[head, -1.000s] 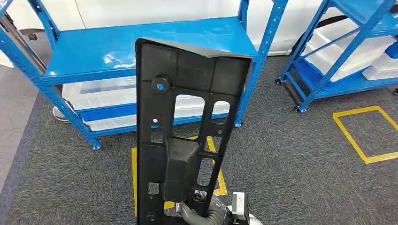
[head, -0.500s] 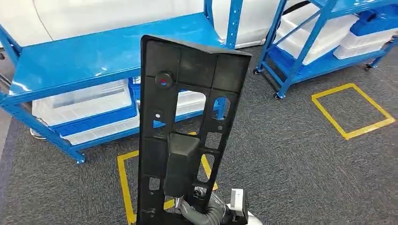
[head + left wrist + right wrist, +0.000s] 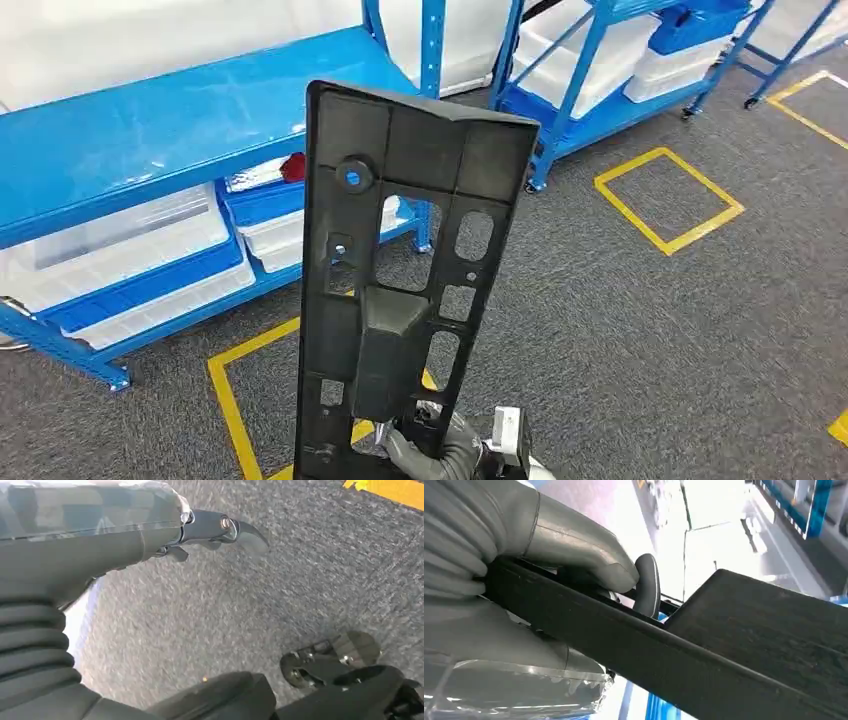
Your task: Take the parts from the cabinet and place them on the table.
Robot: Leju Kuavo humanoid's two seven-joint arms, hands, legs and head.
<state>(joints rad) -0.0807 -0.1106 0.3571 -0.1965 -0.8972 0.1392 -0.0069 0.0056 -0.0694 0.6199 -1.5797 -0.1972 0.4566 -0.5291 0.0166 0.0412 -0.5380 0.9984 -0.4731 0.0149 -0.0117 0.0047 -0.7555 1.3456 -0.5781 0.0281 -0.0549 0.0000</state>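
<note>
My right hand (image 3: 440, 455) grips the black plastic part (image 3: 400, 270) at its lower end, holding it upright in front of the blue cabinet (image 3: 150, 130). My left hand (image 3: 150, 535) hangs over the carpet, fingers apart, holding nothing. I can read no writing.

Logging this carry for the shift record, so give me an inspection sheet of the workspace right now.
Surface: dark grey carpet floor with yellow taped squares; no table seen.
Job's things: long black plastic panel with cut-outs, upright, gripped at its lower end.
Clutter: clear plastic bins on the blue metal shelving rack; small red item there.
Hands: right hand holds the panel; left hand holds nothing, over the carpet.
Cables: nothing seen.
Surroundings: second blue rack with bins.
</note>
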